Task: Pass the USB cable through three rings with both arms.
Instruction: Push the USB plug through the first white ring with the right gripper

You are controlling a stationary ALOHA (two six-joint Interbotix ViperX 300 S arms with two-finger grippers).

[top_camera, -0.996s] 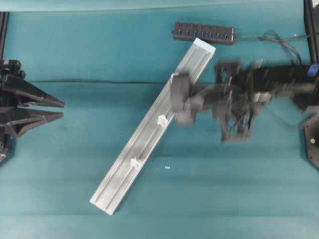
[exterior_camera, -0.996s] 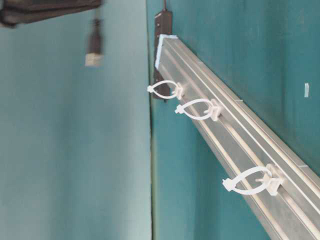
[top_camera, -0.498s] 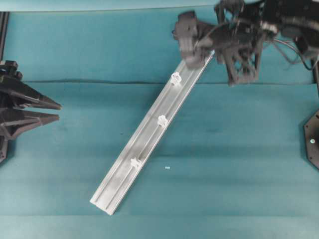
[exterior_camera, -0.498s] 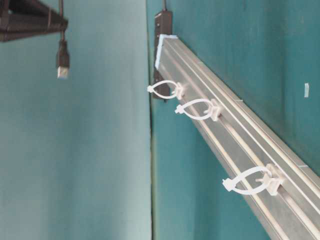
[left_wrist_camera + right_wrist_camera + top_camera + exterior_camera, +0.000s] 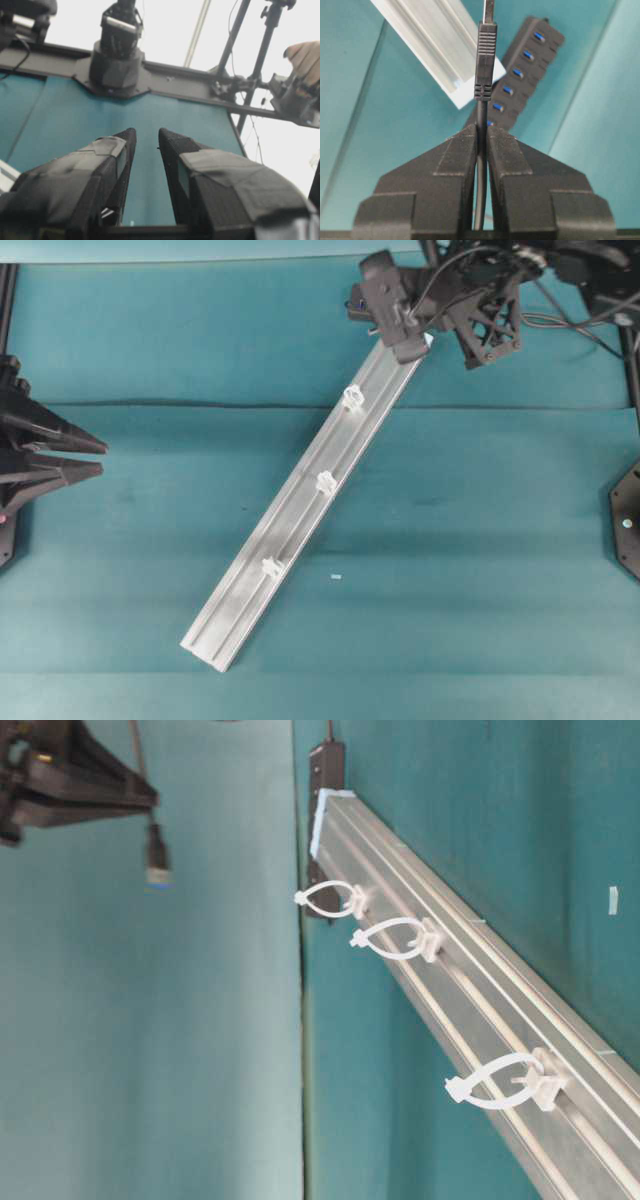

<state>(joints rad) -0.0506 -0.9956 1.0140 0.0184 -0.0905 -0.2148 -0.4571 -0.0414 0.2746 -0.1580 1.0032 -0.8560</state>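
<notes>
- Rail (image 5: 300, 510): biggest thing on the table, long axis runs diag from lower left to upper right of overhead view. Top end sits right under my R arm.
- R gripper (image 5: 481, 135): upper right of overhead view, just past rail's top end. Clamped tight on the USB cable (image 5: 481, 120), cord pinched right behind the plug (image 5: 486, 60); plug sticks out past the tips.
- L gripper (image 5: 90, 458): far left edge of overhead view, well apart from rail. Narrow gap between tips, nothing in it per L wrist view.
- Hub (image 5: 520, 80): black bar w/ blue ports, beside rail's top end, behind the plug in R wrist view. The target for the plug.
- Three rings (image 5: 352, 397): spaced along rail; top one nearest the plug, others at (image 5: 325, 481) and (image 5: 270, 566). None threaded yet.
- Key relation, my read: plug is off the top end, first ring lies down-left along rail axis. R arm far nearer; plug should line up w/ a hub port to go in.
</notes>
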